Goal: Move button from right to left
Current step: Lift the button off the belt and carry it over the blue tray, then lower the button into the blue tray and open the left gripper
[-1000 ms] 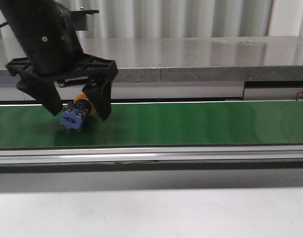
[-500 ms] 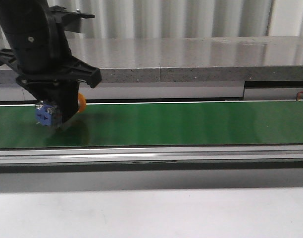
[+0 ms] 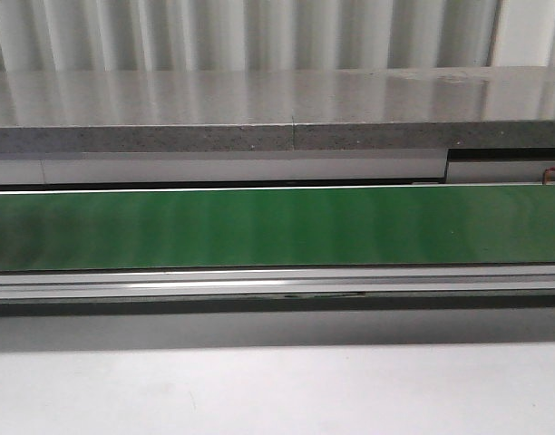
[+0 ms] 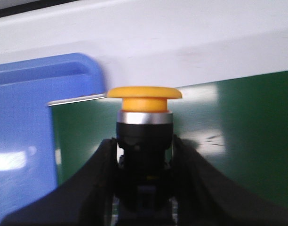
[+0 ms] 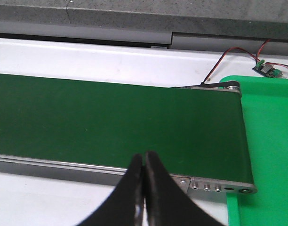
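In the left wrist view the button (image 4: 144, 96), with its yellow-orange cap, silver ring and dark body, sits between my left gripper's (image 4: 145, 148) black fingers, which are shut on its body. It hangs over the green belt (image 4: 238, 136), close to a blue bin (image 4: 26, 141). My right gripper (image 5: 143, 162) is shut with nothing in it, above the near rail of the green belt (image 5: 111, 122). The front view shows a bit of the button's cap at its upper left edge, and the bare green belt (image 3: 277, 227).
A grey stone ledge (image 3: 277, 109) runs behind the belt. A bright green tray (image 5: 271, 136) lies past the belt's right end, with a small circuit board and red-black wires (image 5: 266, 68) beside it. White tabletop (image 3: 277, 390) lies in front.
My left arm, with the button in its gripper, has moved left and almost out of the front view. The belt there is now bare.
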Action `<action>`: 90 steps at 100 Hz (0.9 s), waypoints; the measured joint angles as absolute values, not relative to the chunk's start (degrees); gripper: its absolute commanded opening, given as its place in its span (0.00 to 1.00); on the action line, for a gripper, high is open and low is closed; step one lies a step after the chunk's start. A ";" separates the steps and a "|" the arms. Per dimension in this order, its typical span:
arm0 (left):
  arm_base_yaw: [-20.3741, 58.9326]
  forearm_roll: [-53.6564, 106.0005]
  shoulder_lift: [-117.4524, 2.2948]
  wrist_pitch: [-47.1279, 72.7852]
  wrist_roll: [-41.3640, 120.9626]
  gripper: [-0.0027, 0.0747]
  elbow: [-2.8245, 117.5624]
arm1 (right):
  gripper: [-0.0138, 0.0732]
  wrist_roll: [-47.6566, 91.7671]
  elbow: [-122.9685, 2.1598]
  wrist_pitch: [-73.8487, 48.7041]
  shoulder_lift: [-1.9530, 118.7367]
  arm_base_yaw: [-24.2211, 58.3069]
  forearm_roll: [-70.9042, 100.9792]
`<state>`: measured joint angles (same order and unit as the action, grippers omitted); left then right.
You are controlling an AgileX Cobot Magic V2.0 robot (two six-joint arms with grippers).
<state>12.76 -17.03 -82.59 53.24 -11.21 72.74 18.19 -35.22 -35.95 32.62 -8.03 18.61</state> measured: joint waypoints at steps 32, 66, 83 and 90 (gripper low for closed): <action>-6.58 -17.53 -87.57 47.78 -6.16 0.01 72.62 | 0.08 18.19 -35.22 -35.95 32.62 -8.03 18.61; -15.86 -12.87 -97.28 42.21 -5.33 0.01 72.62 | 0.08 18.19 -35.22 -36.07 32.62 -8.03 18.61; -15.23 -11.40 -100.78 39.69 -4.78 0.01 72.54 | 0.08 18.19 -35.22 -36.07 32.62 -8.03 18.61; -14.60 -11.26 -102.33 39.34 -4.64 0.01 72.54 | 0.08 18.19 -35.22 -36.07 32.62 -8.03 18.61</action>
<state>-14.60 -11.26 -102.33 39.34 -4.64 72.54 18.19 -35.22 -36.07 32.62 -8.03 18.61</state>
